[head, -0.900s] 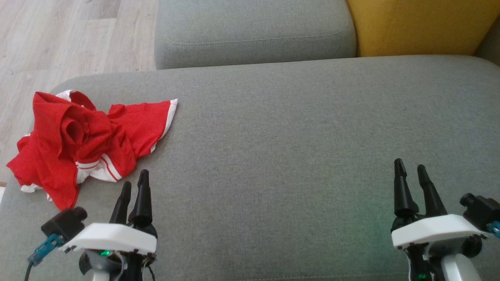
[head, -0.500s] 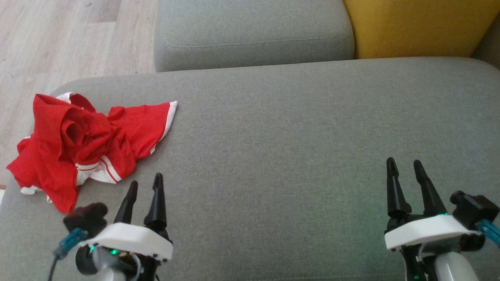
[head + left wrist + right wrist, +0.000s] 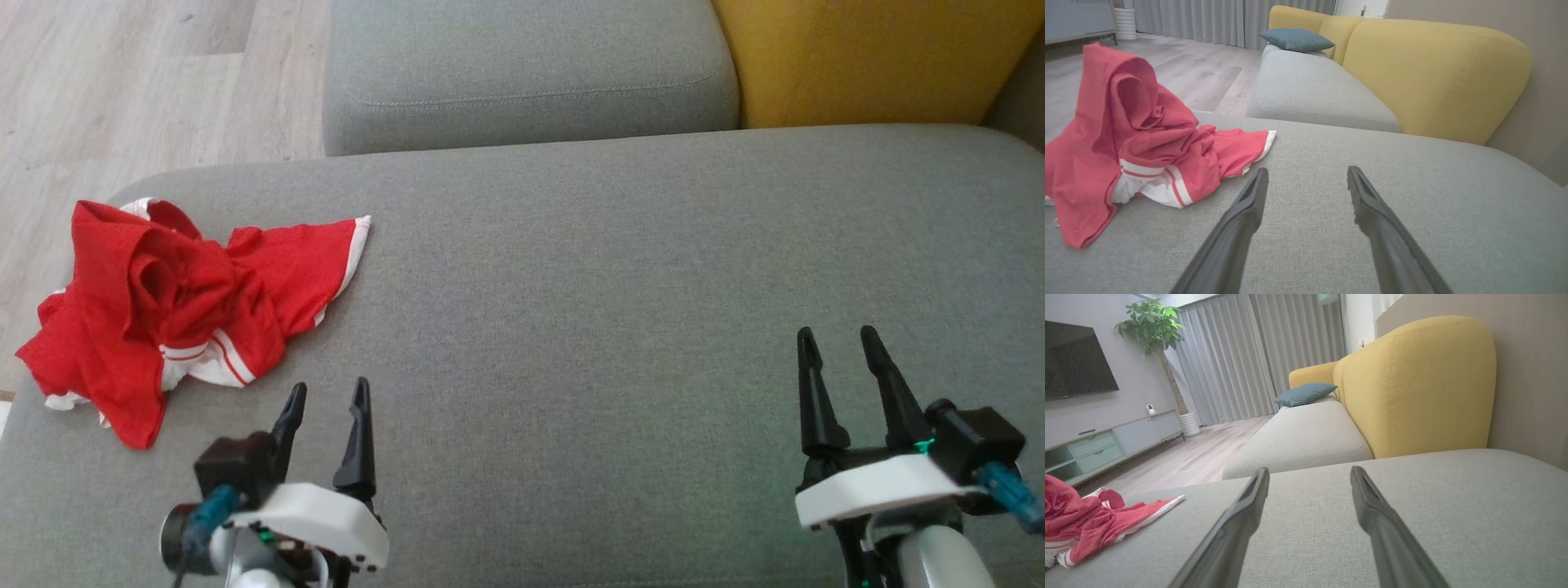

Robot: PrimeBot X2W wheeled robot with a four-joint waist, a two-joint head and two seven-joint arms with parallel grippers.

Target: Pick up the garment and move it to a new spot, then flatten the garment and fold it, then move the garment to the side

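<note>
A crumpled red garment with white trim lies bunched at the left end of the grey sofa seat. It also shows in the left wrist view as the garment and far left in the right wrist view as the garment. My left gripper stands open just to the right of the garment and nearer than it, not touching it; nothing is between its fingers. My right gripper is open too, over bare seat at the lower right, far from the cloth.
A second grey cushion adjoins the far edge, with a yellow backrest at the back right. Wooden floor lies beyond the seat's left end. A blue pillow, a TV cabinet and a plant stand farther off.
My left gripper has shifted right and drawn back toward me, its fingers still wide open. The right gripper has edged slightly left. The garment lies as before; the camera tilted a little.
</note>
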